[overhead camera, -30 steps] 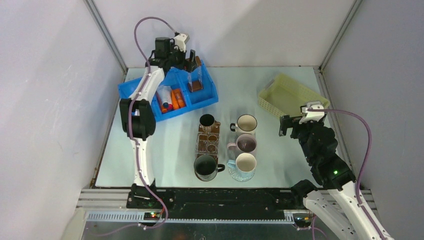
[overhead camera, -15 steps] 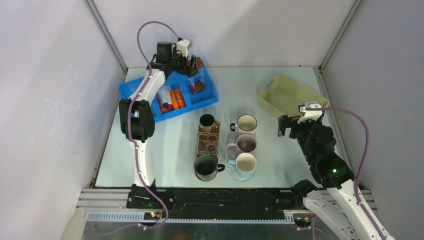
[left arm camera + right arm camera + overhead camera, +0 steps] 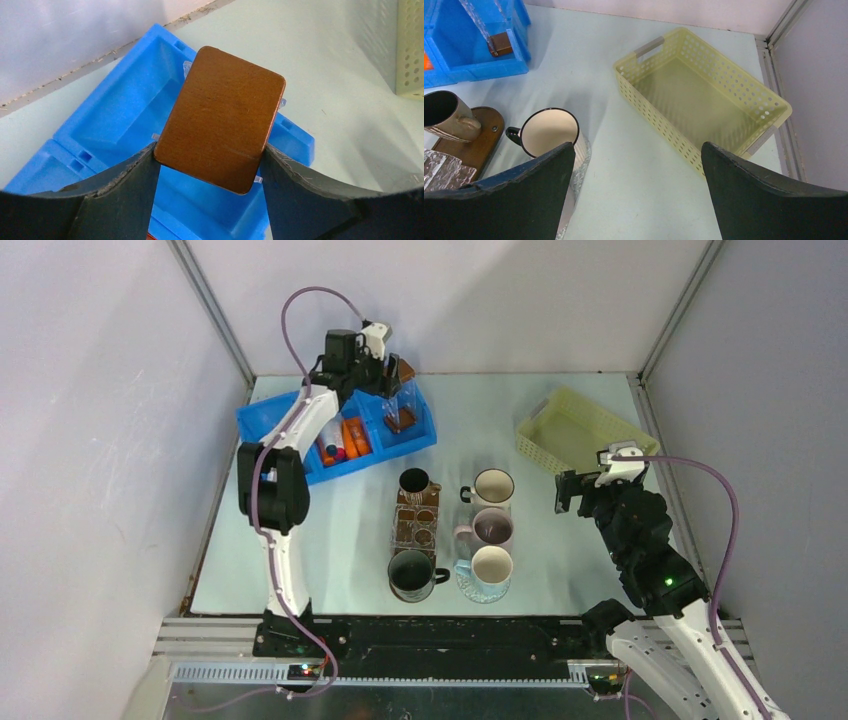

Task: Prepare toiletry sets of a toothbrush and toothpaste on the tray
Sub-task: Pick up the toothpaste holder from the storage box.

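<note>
Left gripper (image 3: 207,150) shifted rightward, clamping smooth brown rounded-rectangle lid (image 3: 220,115) over glossy blue bin (image 3: 115,110); right gripper (image 3: 638,145) spread wide.

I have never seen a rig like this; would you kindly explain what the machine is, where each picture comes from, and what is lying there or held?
These are two robot arms bolted to the near edge of a table. The wide picture looks down from above and behind them; the other two come from a camera on each wrist, so the dark shapes at the bottom are that arm's own jaws. The left arm has its jaws shut on a clear box with a brown lid, over a blue bin that holds orange toothpaste tubes. The right arm has its jaws open and empty, facing a yellow basket. Five mugs sit mid-table.
</note>
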Action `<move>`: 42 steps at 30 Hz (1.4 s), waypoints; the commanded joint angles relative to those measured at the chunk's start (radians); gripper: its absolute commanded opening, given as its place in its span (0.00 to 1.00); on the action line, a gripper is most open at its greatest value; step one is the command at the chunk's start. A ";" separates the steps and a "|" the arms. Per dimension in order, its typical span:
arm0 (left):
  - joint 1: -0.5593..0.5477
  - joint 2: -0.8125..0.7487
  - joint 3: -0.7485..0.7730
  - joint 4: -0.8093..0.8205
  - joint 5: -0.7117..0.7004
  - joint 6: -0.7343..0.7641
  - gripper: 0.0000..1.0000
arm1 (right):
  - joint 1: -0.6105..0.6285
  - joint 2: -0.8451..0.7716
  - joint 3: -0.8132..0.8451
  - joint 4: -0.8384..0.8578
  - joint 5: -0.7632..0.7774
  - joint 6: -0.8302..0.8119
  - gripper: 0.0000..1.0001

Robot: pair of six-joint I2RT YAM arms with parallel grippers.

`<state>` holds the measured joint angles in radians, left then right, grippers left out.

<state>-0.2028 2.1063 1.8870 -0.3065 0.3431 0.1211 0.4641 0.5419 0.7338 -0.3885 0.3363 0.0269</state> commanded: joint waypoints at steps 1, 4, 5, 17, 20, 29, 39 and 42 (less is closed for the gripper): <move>-0.026 -0.130 -0.083 0.099 -0.032 -0.045 0.74 | -0.004 -0.006 0.026 0.004 -0.004 0.011 0.99; -0.027 -0.146 -0.105 0.112 -0.047 -0.048 0.83 | -0.005 -0.008 0.025 0.002 -0.005 0.012 1.00; -0.026 -0.151 -0.105 0.109 -0.054 -0.041 0.86 | -0.004 -0.008 0.025 0.001 -0.005 0.013 0.99; -0.002 -0.042 0.107 -0.024 0.039 0.112 0.98 | -0.005 -0.011 0.025 -0.006 -0.007 0.015 1.00; -0.001 -0.003 0.152 -0.084 0.090 0.164 0.98 | -0.005 -0.011 0.026 -0.008 -0.006 0.017 1.00; -0.001 0.035 0.190 -0.160 0.160 0.226 0.98 | -0.005 -0.003 0.026 0.001 -0.018 0.022 1.00; -0.002 0.077 0.232 -0.195 0.116 0.253 0.90 | -0.006 0.007 0.025 0.003 -0.033 0.037 1.00; -0.004 0.077 0.232 -0.187 0.117 0.244 0.73 | -0.005 0.007 0.024 0.005 -0.035 0.040 1.00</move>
<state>-0.2066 2.1860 2.0705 -0.5037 0.4603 0.3519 0.4622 0.5434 0.7338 -0.3958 0.3103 0.0528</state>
